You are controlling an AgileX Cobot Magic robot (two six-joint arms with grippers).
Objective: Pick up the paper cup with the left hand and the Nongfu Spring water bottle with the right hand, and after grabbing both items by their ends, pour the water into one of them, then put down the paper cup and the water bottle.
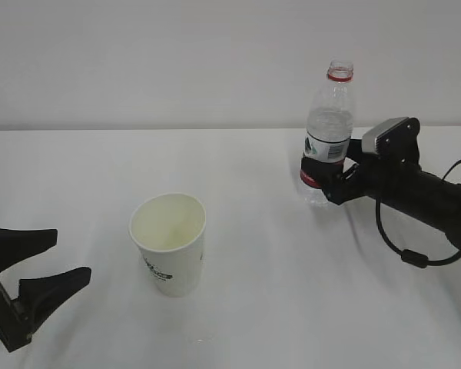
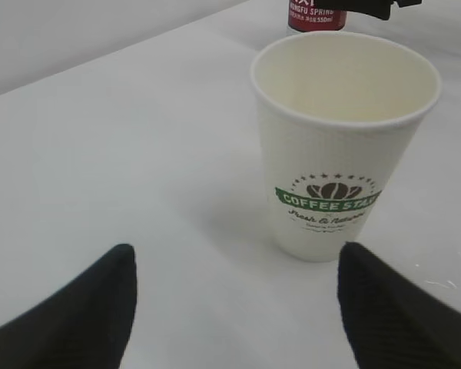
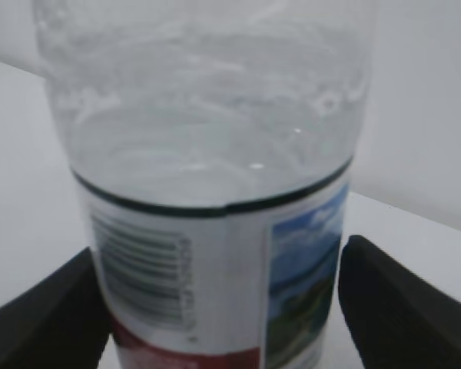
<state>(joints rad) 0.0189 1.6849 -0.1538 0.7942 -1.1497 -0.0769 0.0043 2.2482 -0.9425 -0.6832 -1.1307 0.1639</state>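
1. Exterior view, left of centre: I see the paper cup standing upright on the white table, mouth open to the camera. Its cream inside looks faintly yellowish low down; I cannot tell from here whether there is liquid in it.
2. In the upper right of the same frame the Nongfu Spring water bottle stands upright, uncapped, with its red neck ring at the top. It is clear plastic with a label band around the lower body.
3. My right hand sits at the bottle's lower part, around the label band. In the right wrist view its two black fingers flank the bottle. There is a visible gap on the right side, while the left finger is just beside or touching the wall. The jaws stand spread, not pinching it.
4. The right wrist view shows the water level a little above the label's upper edge, with droplets clinging to the wall above.
5. My left hand is in the lower left of the exterior frame, well apart from the cup, jaws spread wide and holding nothing.
6. In the left wrist view the cup stands ahead in line with the right finger tip, untouched, green logo facing me. Its inside looks pale and plain.
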